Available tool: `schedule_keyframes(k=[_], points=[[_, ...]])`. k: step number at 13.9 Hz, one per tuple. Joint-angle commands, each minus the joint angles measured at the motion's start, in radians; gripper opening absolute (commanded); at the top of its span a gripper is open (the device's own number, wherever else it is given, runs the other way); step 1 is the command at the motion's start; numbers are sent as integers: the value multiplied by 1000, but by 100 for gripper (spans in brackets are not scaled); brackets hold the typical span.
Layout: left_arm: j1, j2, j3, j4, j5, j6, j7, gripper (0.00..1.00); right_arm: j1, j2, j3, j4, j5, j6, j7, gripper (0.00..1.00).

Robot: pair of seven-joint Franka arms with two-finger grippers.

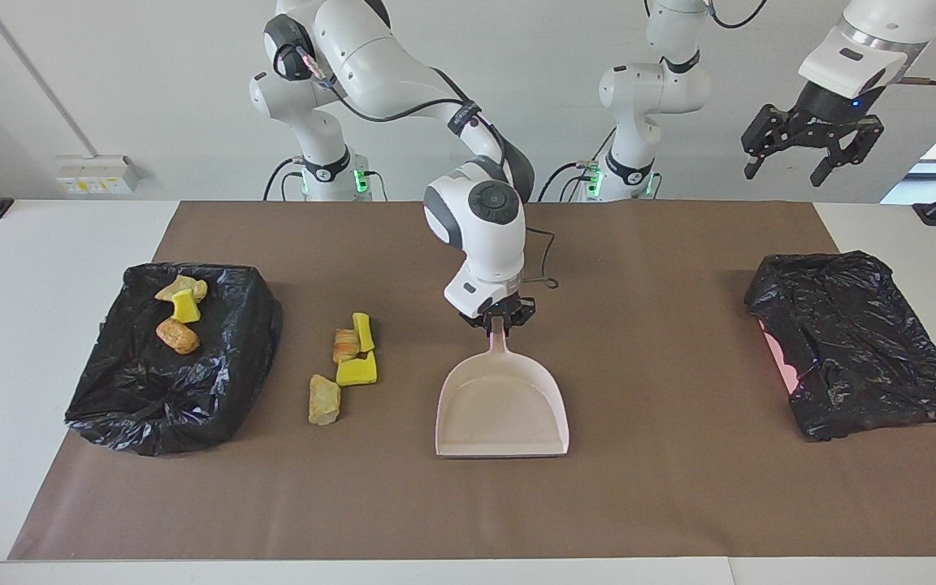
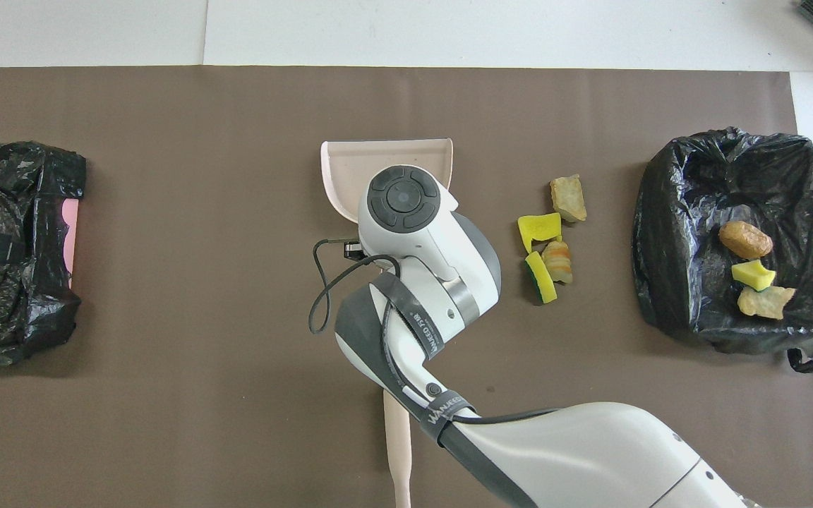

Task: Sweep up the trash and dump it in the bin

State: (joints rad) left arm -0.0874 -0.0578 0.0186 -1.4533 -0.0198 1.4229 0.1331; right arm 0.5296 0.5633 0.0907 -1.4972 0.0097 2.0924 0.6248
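Note:
My right gripper (image 1: pixel 499 318) is shut on the handle of a cream dustpan (image 1: pixel 502 410), which lies low on the brown mat with its mouth away from the robots. In the overhead view the arm hides most of the dustpan (image 2: pixel 350 166). Several trash scraps (image 1: pixel 352 357) lie on the mat between the pan and the open bin, apart from the pan; they also show in the overhead view (image 2: pixel 551 236). Three scraps (image 1: pixel 179 313) lie in the black-lined bin (image 1: pixel 135 398) at the right arm's end. My left gripper (image 1: pixel 811 146) is open and empty, high over the left arm's end.
A second bin wrapped in a black bag (image 1: pixel 850 349), with pink showing at its side, stands at the left arm's end. A cream brush handle (image 2: pixel 397 441) lies on the mat near the robots, partly under the right arm. The brown mat (image 1: pixel 663 504) covers the table's middle.

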Motion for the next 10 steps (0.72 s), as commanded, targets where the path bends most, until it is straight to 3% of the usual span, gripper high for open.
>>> schedule_keyframes(k=[1, 2, 7, 10], points=[[-18, -23, 11, -15, 11, -19, -3, 100, -5, -5, 3, -14, 9, 12, -23, 40], [-21, -24, 11, -15, 11, -18, -3, 100, 0, -8, 1, -14, 1, 5, -46, 99], [-28, -22, 8, -13, 4, -12, -6, 100, -5, -66, 3, -12, 23, -73, -47, 100], [-31, -25, -3, -15, 3, -18, -9, 100, 4, -173, 3, -59, 78, -196, -30, 100]])
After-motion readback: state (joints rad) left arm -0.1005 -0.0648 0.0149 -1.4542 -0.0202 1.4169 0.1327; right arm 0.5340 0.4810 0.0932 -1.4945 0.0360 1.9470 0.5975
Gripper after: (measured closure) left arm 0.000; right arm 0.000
